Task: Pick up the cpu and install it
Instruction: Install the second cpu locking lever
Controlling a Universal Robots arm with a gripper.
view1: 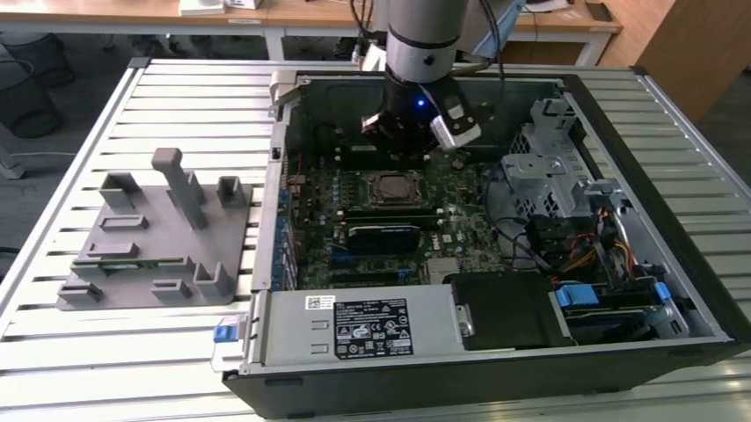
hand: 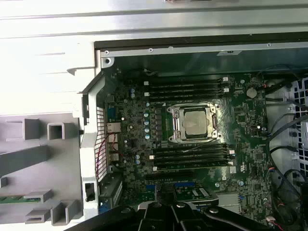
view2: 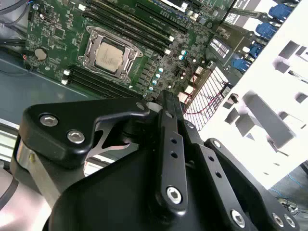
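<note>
Over the open black computer case [view1: 657, 290], black gripper [view1: 405, 132] hovering, fingers shut on nothing, small pale silver square cpu [hand: 195, 123] seated in its socket on the green motherboard [hand: 240, 144]; risk: clipping the socket frame.

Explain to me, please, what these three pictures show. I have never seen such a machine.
A grey robot arm reaches into an open black computer case lying on a slatted metal table. The exterior view looks from off the arm; both wrist views ride near its black gripper. The small square silver-topped cpu sits in its metal-framed socket on the green motherboard, away from the gripper. Beside the case stands a grey plastic fixture with upright posts.
</note>
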